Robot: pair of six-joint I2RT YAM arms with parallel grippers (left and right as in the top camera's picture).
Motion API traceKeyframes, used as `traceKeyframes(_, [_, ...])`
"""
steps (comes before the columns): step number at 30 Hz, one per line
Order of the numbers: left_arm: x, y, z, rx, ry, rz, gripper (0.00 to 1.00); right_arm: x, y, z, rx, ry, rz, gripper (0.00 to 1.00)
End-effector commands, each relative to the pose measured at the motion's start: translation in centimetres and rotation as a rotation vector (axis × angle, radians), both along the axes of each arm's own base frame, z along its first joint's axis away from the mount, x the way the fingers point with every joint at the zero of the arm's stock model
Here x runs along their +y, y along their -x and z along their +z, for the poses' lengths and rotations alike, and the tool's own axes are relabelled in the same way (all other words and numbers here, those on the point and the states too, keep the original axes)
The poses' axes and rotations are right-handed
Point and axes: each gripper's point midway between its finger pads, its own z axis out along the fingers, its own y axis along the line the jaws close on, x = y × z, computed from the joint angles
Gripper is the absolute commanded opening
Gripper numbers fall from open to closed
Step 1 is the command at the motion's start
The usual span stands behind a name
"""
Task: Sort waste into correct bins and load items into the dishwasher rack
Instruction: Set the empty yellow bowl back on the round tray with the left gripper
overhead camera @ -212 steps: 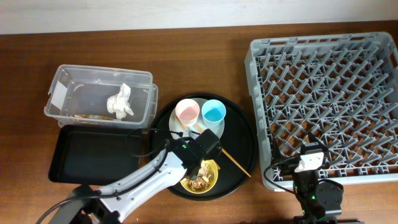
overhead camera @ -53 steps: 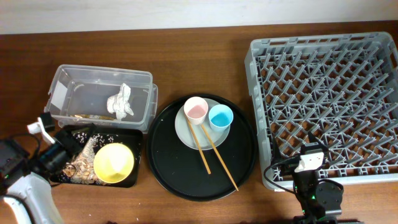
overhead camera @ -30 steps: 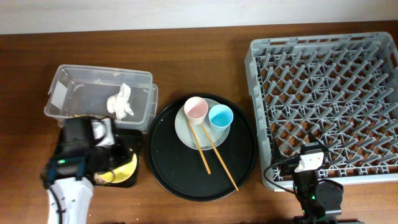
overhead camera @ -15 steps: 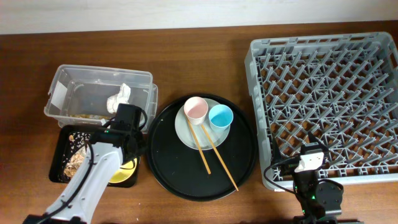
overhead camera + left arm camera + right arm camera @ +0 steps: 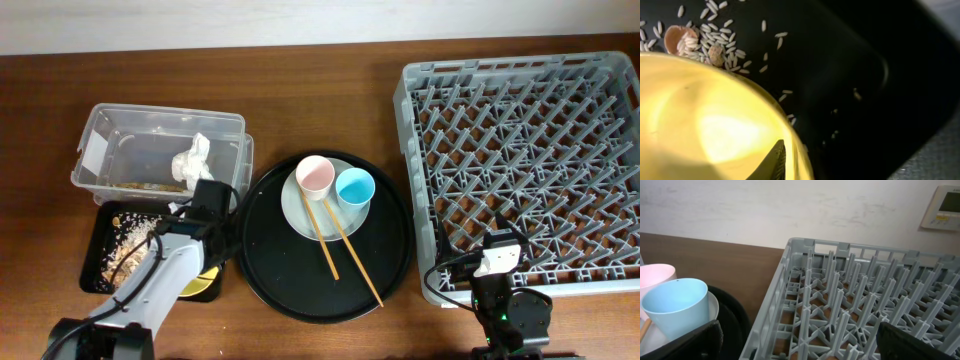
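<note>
— Two arms are in view; where is the one by the large square grey pegged plastic rack [image 5: 520, 160]?
— The right arm [image 5: 505, 305] sits low at the rack's near edge. The fingers of its tool [image 5: 799, 330] are spread wide apart, with nothing between them.
— And the other?
— The left arm [image 5: 160, 275] slants up from the near-left of the desk [image 5: 300, 80] across the shallow black rectangular tray [image 5: 95, 235]. Its tool [image 5: 787, 162] is clamped on the rim of the yellow bowl [image 5: 205, 287], one dark finger inside it.
— Where's the bowl?
— Over the tray's right end; whether it's resting or lifted, I can't tell. Brownish-white food scraps [image 5: 125, 262] lie in the tray.
</note>
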Motion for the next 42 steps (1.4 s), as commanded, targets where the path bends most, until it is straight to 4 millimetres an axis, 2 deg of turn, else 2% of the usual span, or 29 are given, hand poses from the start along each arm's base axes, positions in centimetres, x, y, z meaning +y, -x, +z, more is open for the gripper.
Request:
traceKeyframes(1, [0.1, 0.3, -0.5, 0.015, 0.002, 0.009, 0.14, -0.3, 0.0, -0.3, 0.007, -0.006, -0.015, 0.99])
traceKeyframes(5, [0.1, 0.3, -0.5, 0.016, 0.002, 0.008, 0.0, -0.3, 0.0, -0.3, 0.007, -0.006, -0.015, 0.99])
traceKeyframes(9, [0.1, 0.1, 0.5, -0.013, 0.005, 0.001, 0.0, -0.3, 0.0, -0.3, 0.007, -0.006, -0.015, 0.99])
traceKeyframes(11, [0.0, -0.1, 2.0, -0.053, 0.012, 0.001, 0.0, -0.3, 0.0, -0.3, 0.007, -0.006, -0.015, 0.99])
traceKeyframes(15, [0.1, -0.7, 6.4, -0.187, 0.025, -0.016, 0.01, -0.3, 0.0, -0.3, 0.007, -0.006, -0.015, 0.99])
traceKeyframes(19, [2.4, -0.1, 10.9, -0.309, 0.042, 0.008, 0.0, -0.3, 0.0, -0.3, 0.007, -0.006, -0.015, 0.99])
traceKeyframes(23, [2.9, -0.9, 15.1, -0.513, 0.295, -0.057, 0.0, -0.3, 0.0, -0.3, 0.007, -0.006, -0.015, 0.99])
traceKeyframes(26, [4.1, -1.6, 17.6, -0.656, 0.41, -0.096, 0.0, -0.3, 0.0, -0.3, 0.007, -0.006, -0.015, 0.99])
traceKeyframes(27, [5.1, -1.8, 18.8, -0.728, 0.44, -0.099, 0.0, -0.3, 0.0, -0.3, 0.007, -0.006, -0.015, 0.99])
traceKeyframes(30, [6.8, -1.6, 20.6, -0.834, 0.448, -0.14, 0.0, -0.3, 0.0, -0.3, 0.007, -0.006, -0.015, 0.99])
traceKeyframes(33, [6.6, -1.3, 21.2, -0.871, 0.446, -0.212, 0.0, -0.3, 0.0, -0.3, 0.007, -0.006, -0.015, 0.99])
traceKeyframes(35, [5.9, -1.4, 21.5, -0.879, 0.474, -0.238, 0.02, -0.3, 0.0, -0.3, 0.007, -0.006, -0.015, 0.99])
traceKeyframes(38, [3.1, -1.4, 21.8, -0.868, 0.557, -0.324, 0.04, -0.3, 0.0, -0.3, 0.007, -0.006, -0.015, 0.99])
traceKeyframes(39, [0.9, -1.3, 21.5, -0.833, 0.599, -0.385, 0.03, -0.3, 0.0, -0.3, 0.007, -0.006, -0.015, 0.99])
traceKeyframes(42, [-3.6, -1.1, 19.8, -0.702, 0.608, -0.477, 0.01, -0.3, 0.0, -0.3, 0.007, -0.006, -0.015, 0.98])
